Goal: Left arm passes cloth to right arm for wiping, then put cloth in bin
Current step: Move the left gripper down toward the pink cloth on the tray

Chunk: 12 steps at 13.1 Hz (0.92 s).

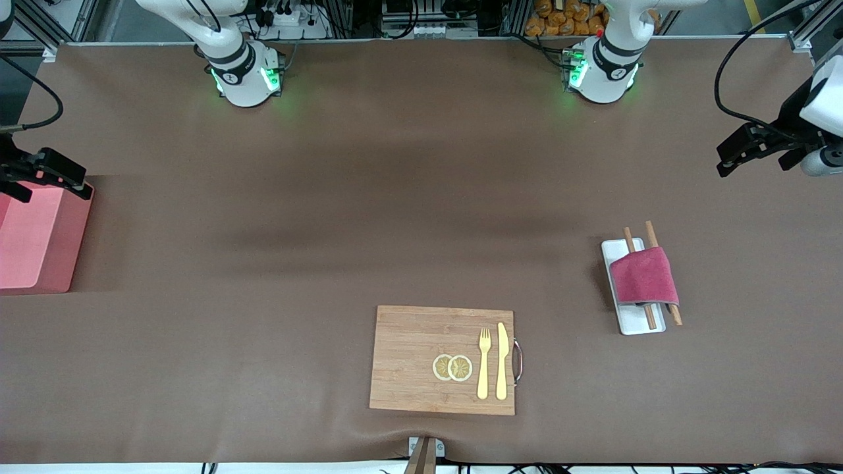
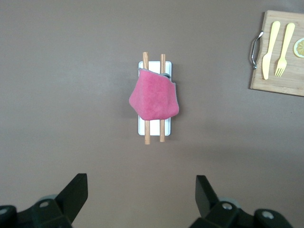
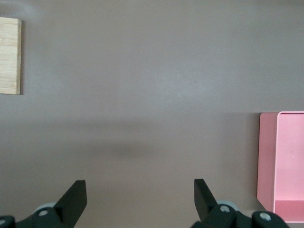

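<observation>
Cloth (image 1: 643, 276) pickup by the left arm looks to be the step in hand, and nothing is held yet. The cloth lies draped over two wooden sticks (image 1: 652, 275) that rest along a white tray (image 1: 633, 321), at the left arm's end of the bench (image 1: 369, 197), slightly farther from the front camera than the cutting board (image 1: 421, 355). A good grasp, I judge, would come straight down on the cloth's raised middle, where the sticks lift it off the tray, with the fingers set across the sticks' line so they pinch fabric and not wood; closing too low could drag the sticks or shift the tray. The left claw (image 1: 757, 148) hangs high over bare bench at the left arm's edge of the table, its fingers spread wide and empty; in the left wrist view the cloth (image 2: 154, 96) sits well apart from the left claw (image 2: 141, 190), roughly centred ahead of it. The right claw (image 3: 140, 194) waits over bare bench by the bin (image 1: 36, 240) at the right arm's end of the bench, also wide open and empty, with the bin's rim (image 3: 281, 161) showing beside it in the right wrist view. The handover spot should probably lie over the middle of the bench.
</observation>
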Each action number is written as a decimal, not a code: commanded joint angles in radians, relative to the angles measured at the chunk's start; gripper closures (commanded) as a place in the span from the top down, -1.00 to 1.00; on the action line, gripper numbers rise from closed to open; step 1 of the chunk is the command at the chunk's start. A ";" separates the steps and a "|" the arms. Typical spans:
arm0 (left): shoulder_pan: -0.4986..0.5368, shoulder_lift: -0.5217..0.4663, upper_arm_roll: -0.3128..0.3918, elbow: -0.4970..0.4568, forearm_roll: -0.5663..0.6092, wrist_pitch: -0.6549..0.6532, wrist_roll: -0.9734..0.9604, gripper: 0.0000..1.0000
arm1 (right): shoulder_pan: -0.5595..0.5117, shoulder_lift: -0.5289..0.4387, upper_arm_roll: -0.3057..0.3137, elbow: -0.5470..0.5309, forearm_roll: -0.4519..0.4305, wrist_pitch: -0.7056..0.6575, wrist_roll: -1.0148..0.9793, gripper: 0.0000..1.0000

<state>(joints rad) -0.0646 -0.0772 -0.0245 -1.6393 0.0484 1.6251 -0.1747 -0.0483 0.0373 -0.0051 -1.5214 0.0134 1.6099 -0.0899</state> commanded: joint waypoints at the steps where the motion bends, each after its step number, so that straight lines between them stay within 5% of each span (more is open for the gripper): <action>1: -0.012 -0.009 0.009 0.009 -0.001 -0.042 -0.011 1.00 | -0.010 0.004 0.010 0.009 -0.006 -0.008 0.009 1.00; 6: -0.003 0.083 0.005 0.085 0.001 -0.111 0.006 1.00 | -0.010 0.004 0.010 0.009 -0.006 -0.010 0.010 1.00; 9: -0.003 0.114 0.003 0.021 -0.001 -0.059 -0.005 1.00 | -0.008 0.021 0.010 0.009 -0.006 -0.008 0.010 1.00; 12: 0.003 0.117 0.002 -0.130 -0.001 0.148 -0.005 1.00 | -0.007 0.021 0.010 0.015 -0.004 -0.013 0.010 1.00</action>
<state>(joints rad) -0.0634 0.0531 -0.0210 -1.6785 0.0484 1.6759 -0.1757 -0.0483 0.0553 -0.0044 -1.5236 0.0134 1.6092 -0.0899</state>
